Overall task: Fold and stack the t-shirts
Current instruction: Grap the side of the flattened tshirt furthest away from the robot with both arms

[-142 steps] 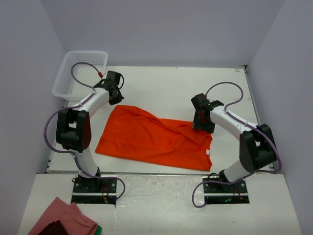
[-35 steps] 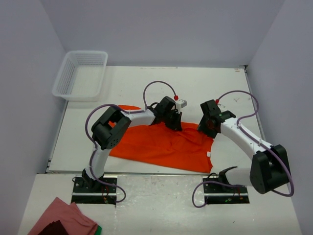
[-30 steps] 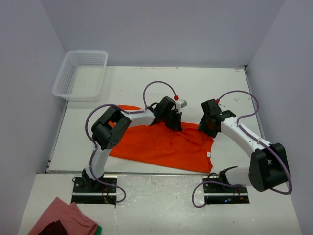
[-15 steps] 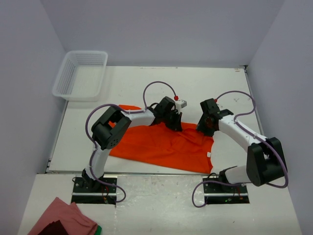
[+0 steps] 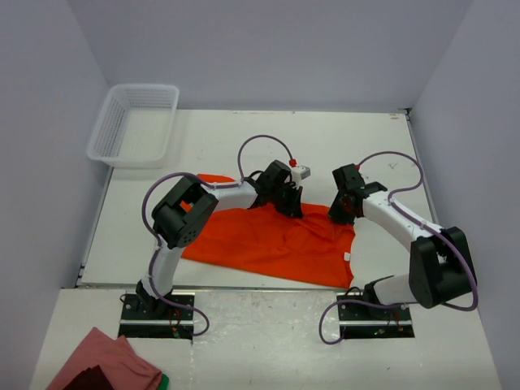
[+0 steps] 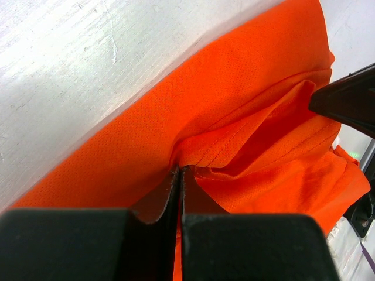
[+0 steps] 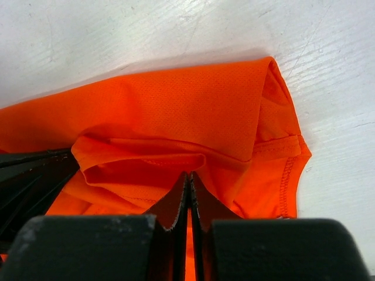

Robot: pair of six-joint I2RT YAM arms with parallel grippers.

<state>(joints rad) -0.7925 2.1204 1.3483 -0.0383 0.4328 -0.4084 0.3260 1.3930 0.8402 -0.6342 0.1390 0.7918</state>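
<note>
One bright orange-red t-shirt [image 5: 260,240] lies spread and partly creased on the white table [image 5: 244,146]. My left gripper [image 5: 291,208] sits low at the shirt's far edge near the middle. In the left wrist view it [image 6: 180,170] is shut, pinching a raised fold of the orange fabric [image 6: 234,105]. My right gripper [image 5: 336,214] is at the shirt's far right corner. In the right wrist view it [image 7: 189,175] is shut on a fold of the shirt [image 7: 176,111], beside a stitched hem [image 7: 285,175]. The two grippers stand close together.
A white mesh basket [image 5: 134,122] stands at the back left corner. A dull pink cloth pile [image 5: 101,364] lies off the table at the bottom left. Grey walls close in the table on the left, back and right.
My right gripper has closed from half open onto the shirt's far right corner. The left gripper, earlier near the basket, has held still and shut on the shirt's far edge over the last second.
</note>
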